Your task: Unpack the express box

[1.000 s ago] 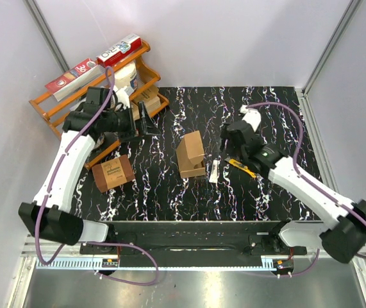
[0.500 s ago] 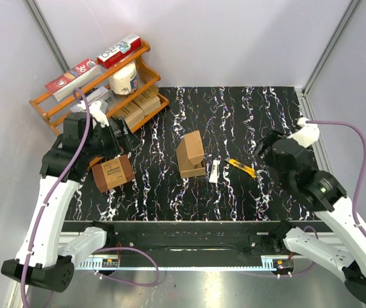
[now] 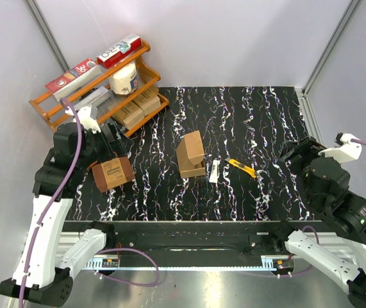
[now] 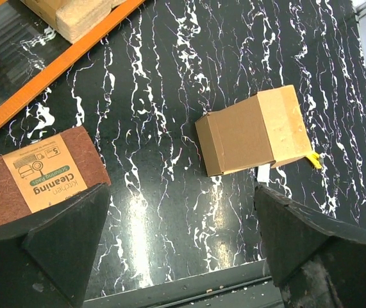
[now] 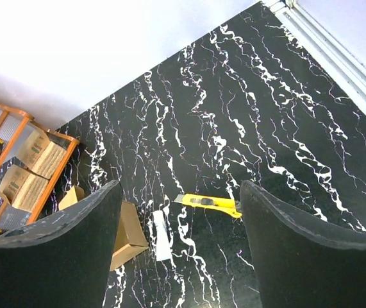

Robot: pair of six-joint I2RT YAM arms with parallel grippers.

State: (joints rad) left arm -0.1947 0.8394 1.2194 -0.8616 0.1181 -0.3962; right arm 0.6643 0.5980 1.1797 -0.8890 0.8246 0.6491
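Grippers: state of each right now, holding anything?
Left gripper: open, jaws wide apart, holding nothing.
Right gripper: open, jaws wide apart, holding nothing.

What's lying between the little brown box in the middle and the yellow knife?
A small white strip lies on the black table between the express box and the yellow knife. It shows in the top view and the right wrist view.

Black table [image 3: 266, 122] veined white; light-brown box [image 3: 191, 151]; yellow knife [image 3: 241, 168]; orange rack [image 4: 54, 69]; reddish-brown pack [image 3: 112, 173].
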